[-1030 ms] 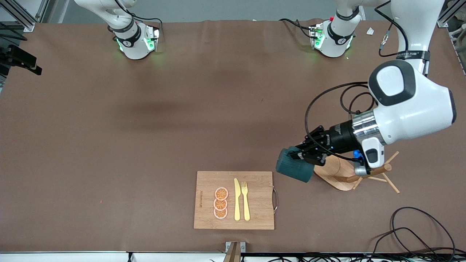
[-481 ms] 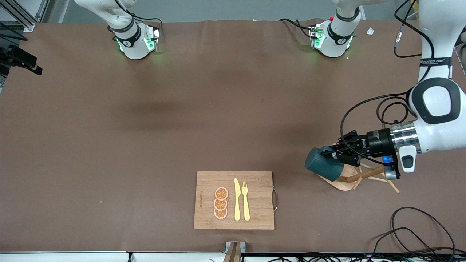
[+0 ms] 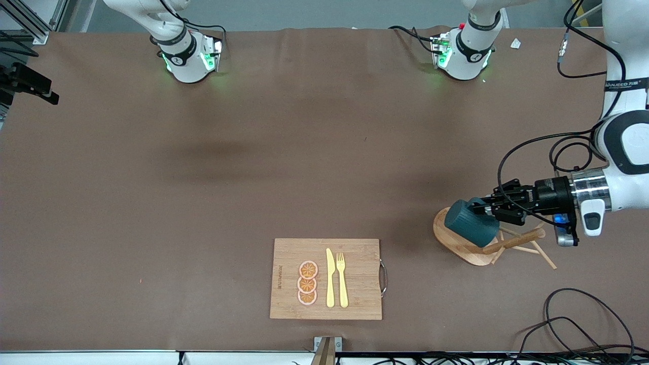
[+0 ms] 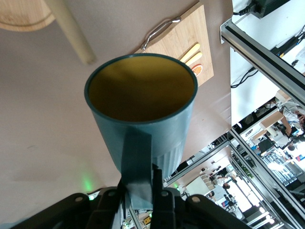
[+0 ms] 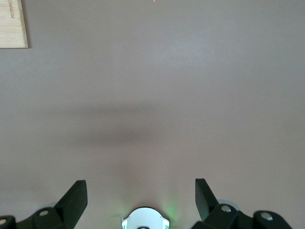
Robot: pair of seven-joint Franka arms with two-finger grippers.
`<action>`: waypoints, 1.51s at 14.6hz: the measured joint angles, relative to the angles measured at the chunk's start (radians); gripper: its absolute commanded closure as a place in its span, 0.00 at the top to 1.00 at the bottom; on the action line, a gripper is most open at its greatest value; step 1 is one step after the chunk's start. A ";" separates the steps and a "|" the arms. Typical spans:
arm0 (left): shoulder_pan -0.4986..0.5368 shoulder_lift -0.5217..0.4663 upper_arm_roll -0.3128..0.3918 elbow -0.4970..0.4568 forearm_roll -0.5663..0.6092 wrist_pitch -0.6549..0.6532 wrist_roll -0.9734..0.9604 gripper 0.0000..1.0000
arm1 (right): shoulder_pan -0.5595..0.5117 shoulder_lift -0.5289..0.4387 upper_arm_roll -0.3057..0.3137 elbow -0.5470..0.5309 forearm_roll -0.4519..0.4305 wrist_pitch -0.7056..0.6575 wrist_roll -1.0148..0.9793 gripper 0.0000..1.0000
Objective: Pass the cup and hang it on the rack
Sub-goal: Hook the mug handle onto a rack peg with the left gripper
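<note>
One cup (image 3: 471, 222), held by its handle over the rack (image 3: 459, 242), at the frame's lower right.

The left tool (image 3: 491, 207) is clamped on the cup's small handle (image 4: 137, 164), carrying it tipped on its side above the rack's oval base; a peg (image 4: 71, 32) lies just beside the rim. The cup looks rigid, light and probably breakable, its glaze likely slick, so the handle is the sound place to hold it. The right tool (image 5: 141, 195) waits with jaws wide apart and empty over bare desk (image 3: 253, 152).
</note>
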 measured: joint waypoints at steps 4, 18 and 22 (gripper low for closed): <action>0.033 0.000 0.000 -0.038 -0.025 -0.010 0.076 0.01 | 0.000 0.000 0.000 0.000 0.000 0.000 0.000 1.00; 0.152 -0.003 -0.001 -0.059 -0.033 -0.092 0.226 0.03 | 0.001 0.000 0.002 -0.001 0.000 0.000 0.000 1.00; 0.163 -0.002 -0.001 -0.068 -0.035 -0.099 0.258 0.23 | 0.001 0.000 0.002 -0.001 0.000 0.000 0.000 1.00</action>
